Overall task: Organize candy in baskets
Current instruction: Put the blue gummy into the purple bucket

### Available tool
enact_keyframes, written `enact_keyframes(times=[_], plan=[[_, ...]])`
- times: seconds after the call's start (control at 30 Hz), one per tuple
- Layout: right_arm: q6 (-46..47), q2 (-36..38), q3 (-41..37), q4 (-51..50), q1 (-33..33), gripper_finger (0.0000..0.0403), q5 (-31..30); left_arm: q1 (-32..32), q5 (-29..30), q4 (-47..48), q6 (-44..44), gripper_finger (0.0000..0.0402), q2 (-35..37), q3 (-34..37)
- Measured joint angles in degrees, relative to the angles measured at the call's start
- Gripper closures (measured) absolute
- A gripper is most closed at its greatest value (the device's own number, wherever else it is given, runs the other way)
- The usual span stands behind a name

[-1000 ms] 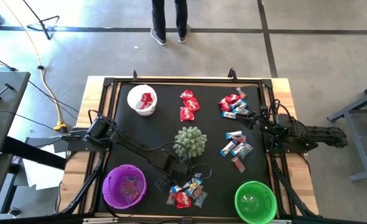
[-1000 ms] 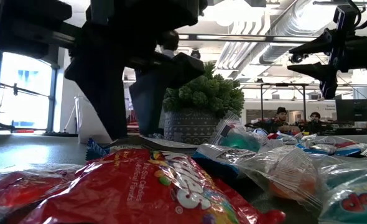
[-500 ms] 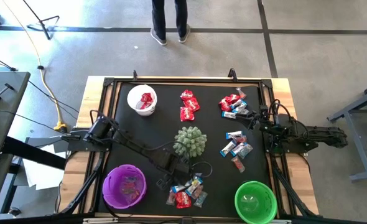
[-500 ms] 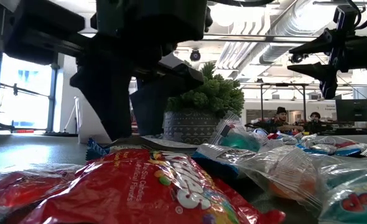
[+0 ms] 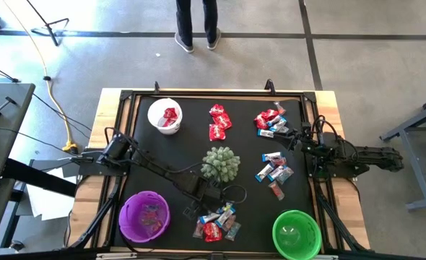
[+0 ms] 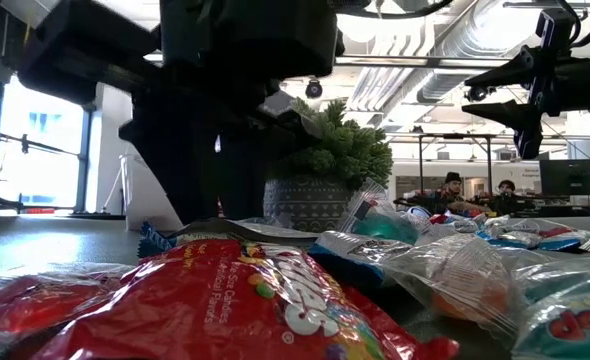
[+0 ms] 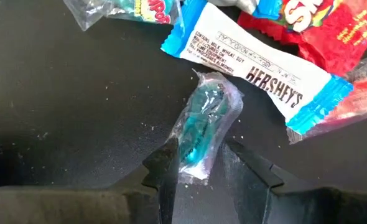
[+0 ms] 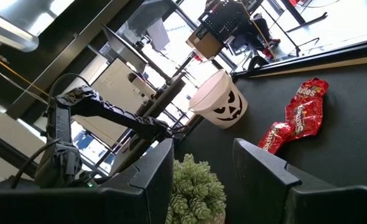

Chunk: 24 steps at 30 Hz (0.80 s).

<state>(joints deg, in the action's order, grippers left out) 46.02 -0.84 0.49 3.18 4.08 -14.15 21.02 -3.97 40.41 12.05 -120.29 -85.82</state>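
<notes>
The tabletop [image 5: 191, 144] is matt black, faintly dusty and speckled in the left wrist view, with a pale wooden border [image 5: 112, 101] at its edges; the candy wrappers [image 7: 258, 71] are glossy film, blue-and-white and shiny red, one clear and crinkled around a teal sweet [image 7: 202, 124]; the white basket [image 8: 219, 99], purple basket [image 5: 144, 217] and green basket [image 5: 297, 234] look like smooth plastic; the left gripper [image 7: 202, 165] fingers are matt black.
</notes>
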Motion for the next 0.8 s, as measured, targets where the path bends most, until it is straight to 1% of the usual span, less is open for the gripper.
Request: enact_keyframes(times=[0.23, 0.4, 0.5, 0.7, 0.8], plan=[[-0.01, 0.0, 0.01, -0.02, 0.0, 0.024, 0.0, 0.19, -1.09, -0.21, -2.11, 0.0291, -1.52, -0.09], [0.01, 0.0, 0.0, -0.01, 0.01, 0.024, 0.0, 0.37, -0.52, -0.2, -4.38, 0.0293, -1.44, -0.09], [0.0, 0.0, 0.0, -0.02, 0.0, 0.024, 0.0, 0.35, -0.52, -0.14, -7.05, 0.0308, -1.44, -0.09], [0.0, 0.0, -0.01, -0.02, 0.01, 0.024, 0.01, 0.55, -0.62, 0.58, -9.96, 0.0355, -1.07, -0.01], [0.01, 0.02, 0.01, -0.02, 0.01, 0.024, 0.01, 0.61, -0.76, 1.02, -10.16, 0.0361, -0.77, 0.05]])
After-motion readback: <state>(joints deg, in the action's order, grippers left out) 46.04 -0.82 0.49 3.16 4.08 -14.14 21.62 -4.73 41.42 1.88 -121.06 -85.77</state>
